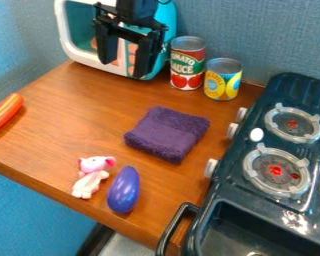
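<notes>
Claw: the black claw [128, 56] hangs at the top of the view with its two fingers spread well apart and nothing between them. Spread and pointing down like that, it looks fit to go around something, though it has hold of nothing.
Toy microwave: the teal and white toy microwave [65, 40] is the thing nearest the claw, right behind it from where I stand; whether they touch, I can't tell. It sits back by the wall, probably to leave the front free.
Cans: a red and green can [187, 67] and a yellow and blue can [223, 80] stand side by side on their flat ends, which should keep them steady, just beside the microwave.
Cloth: a purple cloth [167, 134], folded into a thick pad, lies mid-tabletop [76, 122]; folded so, it likely keeps its shape.
Front edge: a pink and white toy animal [90, 177] lies beside a glossy purple eggplant [124, 190]. The eggplant rests on its rounded side, so I'd guess a nudge could roll it.
Sausage: an orange sausage [4, 114] lies on the left side, partly cut off by the view.
Stove: the dark toy stove [229, 210] takes up the right side, its knobs [211, 168] facing the cloth.
</notes>
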You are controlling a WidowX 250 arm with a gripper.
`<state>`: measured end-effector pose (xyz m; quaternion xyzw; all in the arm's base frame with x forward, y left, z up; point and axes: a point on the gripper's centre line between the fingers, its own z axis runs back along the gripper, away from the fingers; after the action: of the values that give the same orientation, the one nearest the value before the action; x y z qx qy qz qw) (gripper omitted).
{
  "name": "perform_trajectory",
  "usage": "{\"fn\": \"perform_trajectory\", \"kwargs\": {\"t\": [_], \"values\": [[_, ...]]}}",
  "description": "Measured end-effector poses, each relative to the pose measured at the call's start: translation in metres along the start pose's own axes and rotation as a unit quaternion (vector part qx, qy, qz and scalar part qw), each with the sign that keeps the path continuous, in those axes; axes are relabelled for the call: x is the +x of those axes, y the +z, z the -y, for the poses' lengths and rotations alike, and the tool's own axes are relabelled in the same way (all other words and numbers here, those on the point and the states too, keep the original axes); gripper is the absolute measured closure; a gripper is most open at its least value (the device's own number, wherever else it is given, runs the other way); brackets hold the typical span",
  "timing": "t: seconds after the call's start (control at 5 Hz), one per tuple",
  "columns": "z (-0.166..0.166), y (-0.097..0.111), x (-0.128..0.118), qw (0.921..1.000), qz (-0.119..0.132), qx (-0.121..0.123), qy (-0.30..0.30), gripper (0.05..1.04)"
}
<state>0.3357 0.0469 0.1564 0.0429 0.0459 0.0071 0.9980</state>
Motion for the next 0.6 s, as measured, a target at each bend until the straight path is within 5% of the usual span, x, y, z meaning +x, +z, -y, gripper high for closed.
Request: {"fn": "perform_trajectory", "kwargs": {"t": [0.2, 0.6], "values": [[0.003, -0.014, 0.001, 0.9997, -0.022, -0.004, -0.003, 0.083], [0.012, -0.037, 0.022, 0.9993, -0.007, -0.03, 0.022, 0.083]]}}
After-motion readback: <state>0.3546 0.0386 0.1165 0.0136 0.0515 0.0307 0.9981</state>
